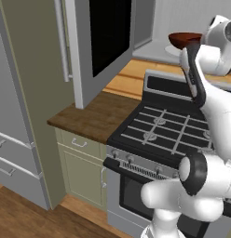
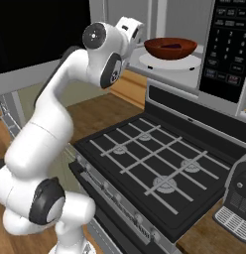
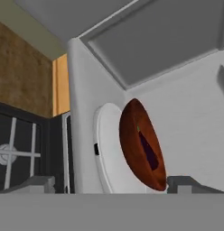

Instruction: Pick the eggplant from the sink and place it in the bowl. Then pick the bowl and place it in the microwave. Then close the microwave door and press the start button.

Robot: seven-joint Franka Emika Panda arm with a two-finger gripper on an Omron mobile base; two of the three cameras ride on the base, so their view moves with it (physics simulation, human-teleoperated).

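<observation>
Here, as landmark: large boxy microwave with light grey interior (image 2: 159, 30), set above and behind the black-fronted gas stove with grey burner grates (image 2: 154, 163). Swung wide open to the microwave's left: big flat microwave door with black glass window in a silver-grey frame (image 1: 105, 42), long vertical bar handle on its outer side. Inside the microwave, on its floor: flat white round turntable plate (image 2: 187, 63). Resting on that plate, within the microwave: wide, shallow, glossy reddish-brown bowl (image 2: 170, 48). Lying in the bowl: small dark purple eggplant with green stem end (image 3: 147, 149). Just outside the microwave's open front, facing the bowl: two-finger gripper (image 3: 111, 182), tips spread wide, one each side of the bowl, nothing held.
</observation>
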